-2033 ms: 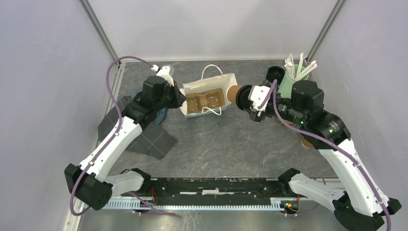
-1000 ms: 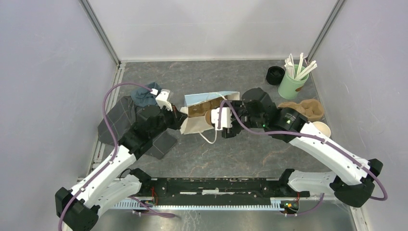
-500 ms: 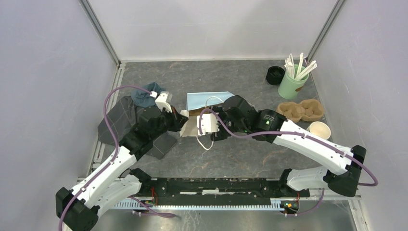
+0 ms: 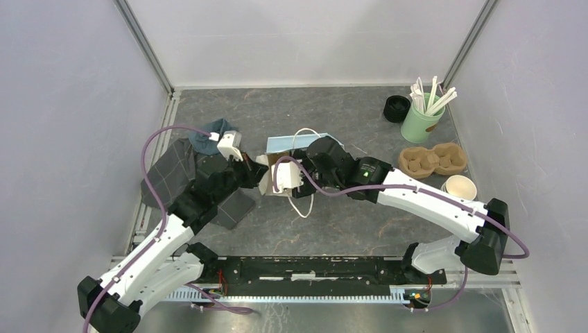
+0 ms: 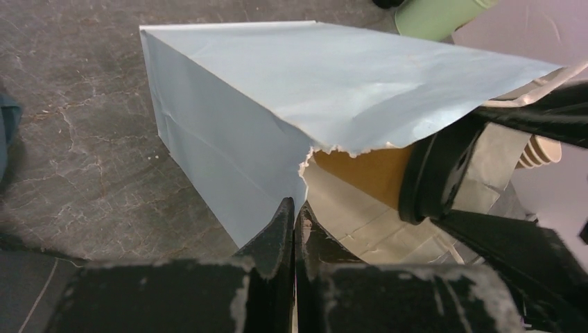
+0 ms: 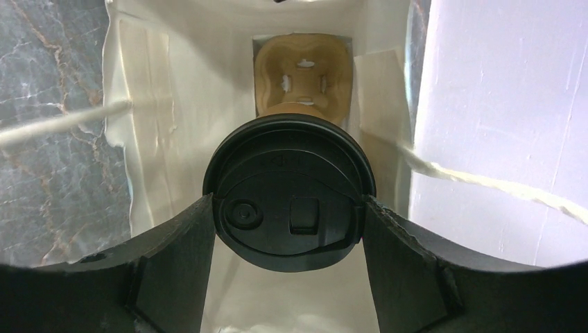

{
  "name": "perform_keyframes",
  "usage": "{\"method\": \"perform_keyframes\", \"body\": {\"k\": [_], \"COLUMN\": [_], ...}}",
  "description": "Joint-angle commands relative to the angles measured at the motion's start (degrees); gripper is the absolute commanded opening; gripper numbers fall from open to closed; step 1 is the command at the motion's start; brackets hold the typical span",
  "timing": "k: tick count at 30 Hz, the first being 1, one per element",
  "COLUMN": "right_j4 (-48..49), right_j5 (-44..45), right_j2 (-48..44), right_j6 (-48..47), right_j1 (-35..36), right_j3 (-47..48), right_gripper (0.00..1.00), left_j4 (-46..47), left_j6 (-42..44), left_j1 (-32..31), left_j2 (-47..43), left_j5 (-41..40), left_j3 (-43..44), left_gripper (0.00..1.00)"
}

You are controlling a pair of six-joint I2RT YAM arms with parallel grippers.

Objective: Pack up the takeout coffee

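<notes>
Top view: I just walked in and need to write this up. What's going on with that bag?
The left tool is shut on the torn edge of the paper bag, holding its mouth open. The right tool grips the takeout coffee at its black lid and holds it partway inside, base first, pointed at the pulp carrier at the bag's bottom. The cup is not yet seated.

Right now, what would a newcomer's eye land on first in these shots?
The right end effector grips the takeout coffee, black lid toward its camera, partway into the mouth of a paper bag tilted mid-table. The left end effector is shut on the bag's torn rim. Deep inside the bag sits a pulp carrier.
</notes>
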Motion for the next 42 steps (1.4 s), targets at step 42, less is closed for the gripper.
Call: {"method": "perform_keyframes", "body": {"k": [42], "right_j4": [23.6], "right_j5": [-2.1], "right_j2": [7.2], "right_j6": [-22.8], "right_j1": [-9.9], "right_j3": [-12.0], "right_gripper": [0.00], "left_j4": [4.1], "left_j6": [-1.9], "left_j1": [-0.3], "left_j2": [-5.7], "left_j5": [-3.0], "left_j3": [-2.5], "left_gripper": [0.02]}}
